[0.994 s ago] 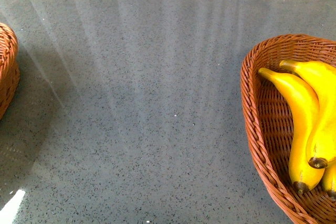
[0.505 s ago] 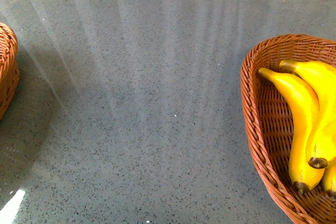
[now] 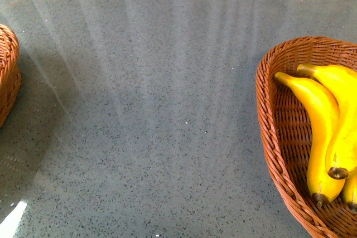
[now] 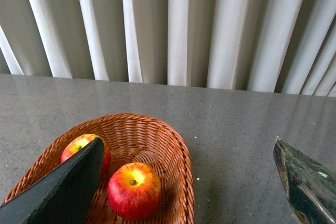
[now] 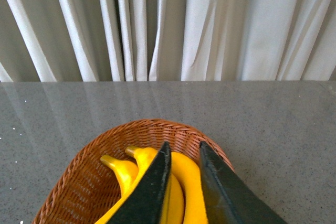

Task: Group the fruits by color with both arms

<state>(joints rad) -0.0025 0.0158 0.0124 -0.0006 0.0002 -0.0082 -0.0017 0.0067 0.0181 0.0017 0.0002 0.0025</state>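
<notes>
**Wicker baskets loaded by colour; sort looks finished**

Yellow stock: the bananas [image 3: 323, 132] lie in the right basket [image 3: 268, 137]. I hold the right gripper [image 5: 181, 182] above them, jaws nearly together with only a narrow gap and nothing between them.

Red stock: both apples [image 4: 134, 190] sit in the left basket [image 4: 173, 150]. My left gripper [image 4: 189, 182] hangs over that basket's edge, jaws spread wide and empty.

No fruit shows on the grey table [image 3: 156, 110] between. I judge each arm served its own side.

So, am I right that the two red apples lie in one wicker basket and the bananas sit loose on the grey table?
Not quite: the bananas lie in a second wicker basket, as the front view shows. The two red apples do share the other basket.
</notes>
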